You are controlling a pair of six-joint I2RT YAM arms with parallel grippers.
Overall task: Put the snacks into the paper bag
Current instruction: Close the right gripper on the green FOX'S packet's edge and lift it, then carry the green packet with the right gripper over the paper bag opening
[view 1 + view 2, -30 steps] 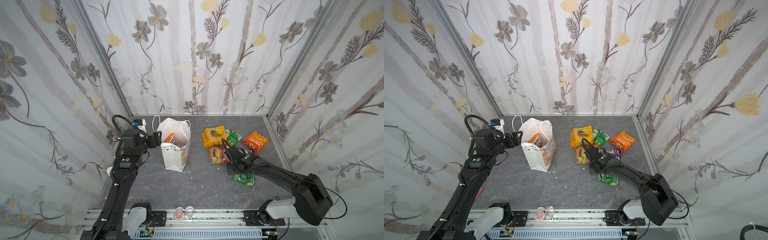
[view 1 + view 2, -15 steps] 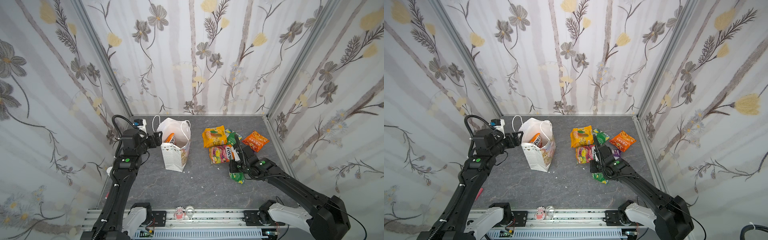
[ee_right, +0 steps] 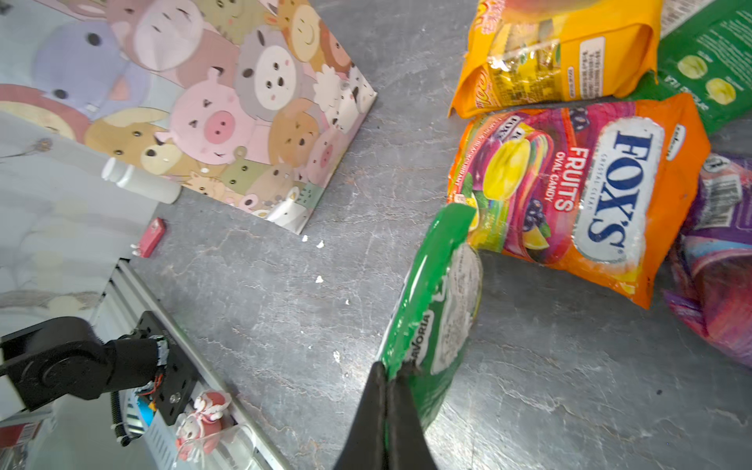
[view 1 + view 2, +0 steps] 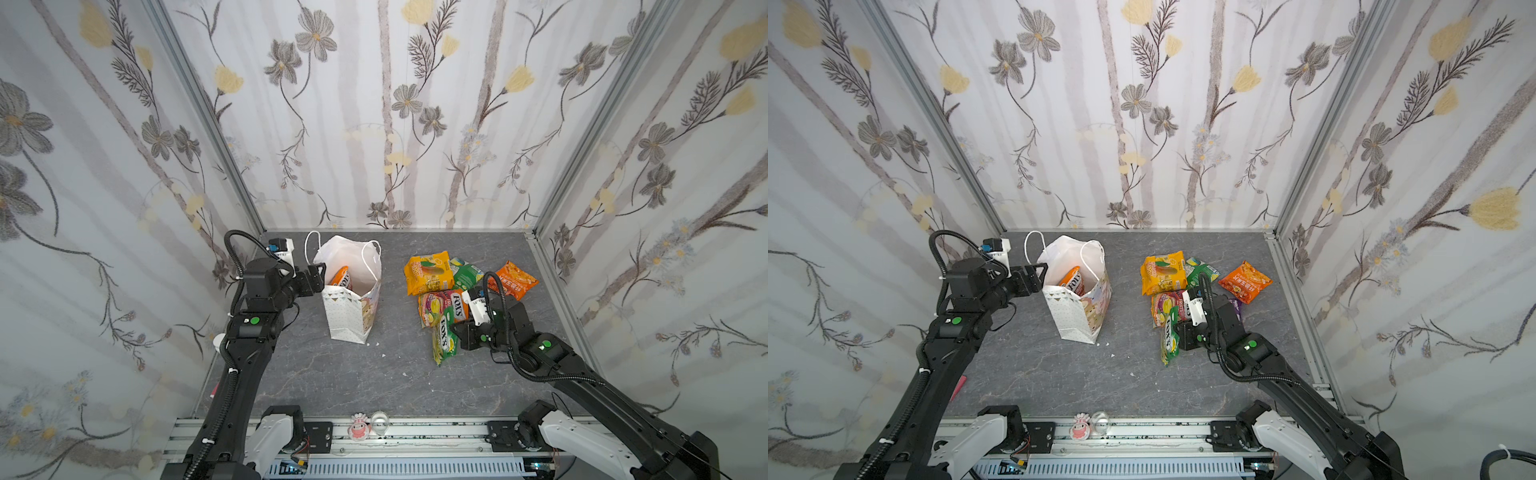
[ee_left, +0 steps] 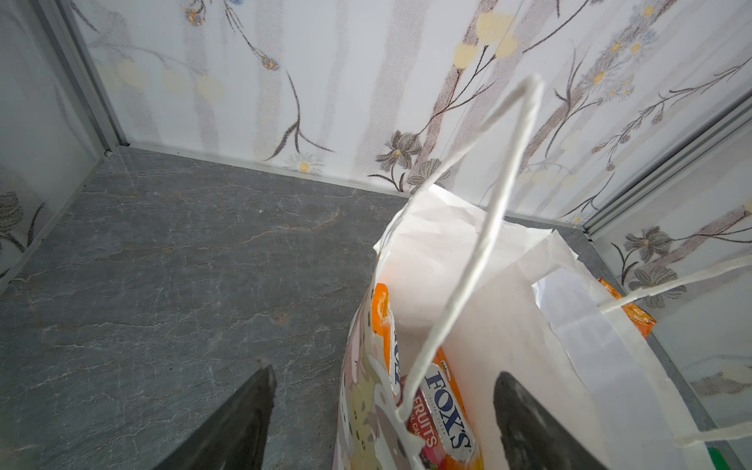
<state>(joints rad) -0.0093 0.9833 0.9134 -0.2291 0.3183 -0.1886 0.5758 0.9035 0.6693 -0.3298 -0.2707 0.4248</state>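
Top views: paper bag [image 4: 347,318] stands upright with its mouth open, left of centre on the grey table [image 4: 332,382]. Two orange candy packets sit inside it. Left gripper [image 4: 318,278] is at the bag's left rim, fingers spread. Right gripper [image 4: 456,332] pinches a green candy packet [image 4: 444,343] by one edge. This is at the near side of the loose pile, well apart from the bag. The pile holds a yellow-orange packet [image 4: 428,272], a second green packet [image 4: 467,272], an orange chip bag [image 4: 513,280] and an orange-pink FOX'S packet [image 4: 442,303]. Left wrist view: fingers [image 5: 244,423] wide apart, one outside the bag's printed wall and one inside, a cord handle [image 5: 488,228] between them, nothing clamped. Right wrist view: jaws pressed together on the green packet's edge. The packet's far end reaches the orange-pink FOX'S packet; contact cannot be confirmed. A purple packet [image 3: 724,264] lies just beside that one.
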